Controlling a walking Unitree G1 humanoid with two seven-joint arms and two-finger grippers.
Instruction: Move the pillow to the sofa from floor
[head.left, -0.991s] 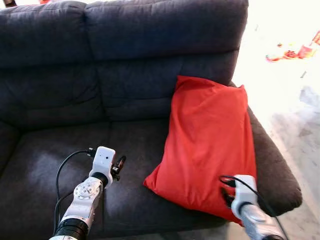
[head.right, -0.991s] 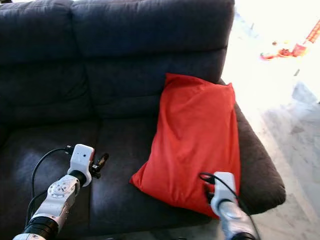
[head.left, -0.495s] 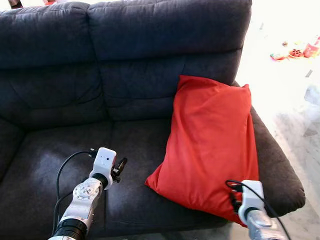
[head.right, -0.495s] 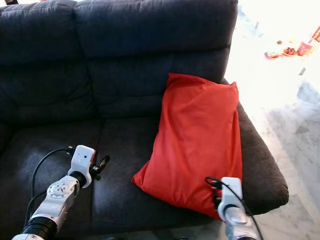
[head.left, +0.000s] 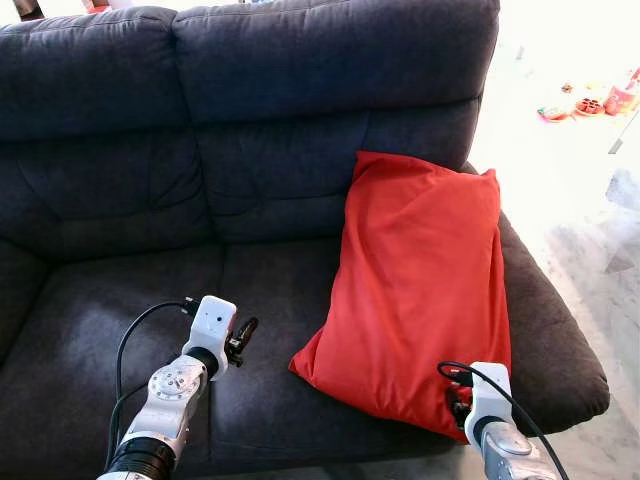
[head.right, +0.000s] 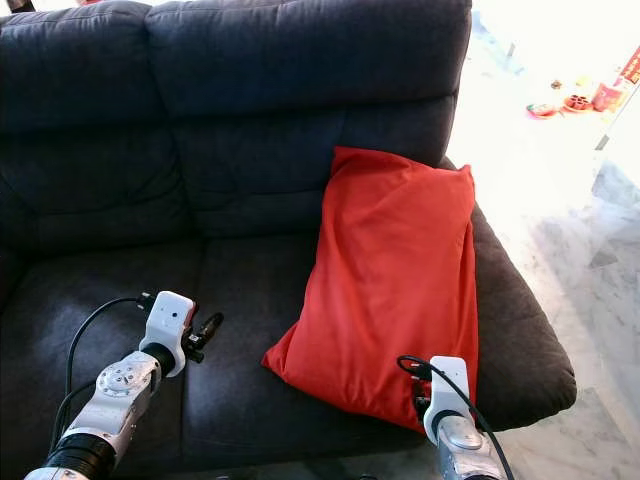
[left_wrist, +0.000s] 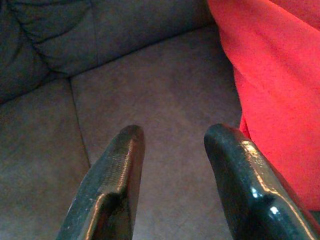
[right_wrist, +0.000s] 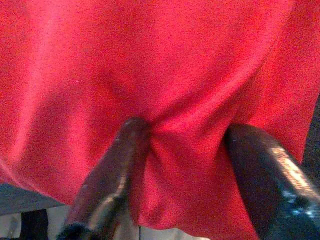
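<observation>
A red pillow leans upright against the backrest at the right end of the dark grey sofa, its lower corner near the seat's front edge. My right gripper is at that lower corner; its fingers stand wide apart and open, pressed into the red cloth, which bulges between them. My left gripper hovers open over the middle of the seat, left of the pillow, with nothing between its fingers.
The sofa's right armrest lies just beside the pillow. Pale marble floor runs along the right, with small red and orange objects far off. The left seat cushion is bare.
The right arm has shifted slightly left along the pillow's lower edge. The left arm has barely moved, and the pillow stays in place on the sofa.
</observation>
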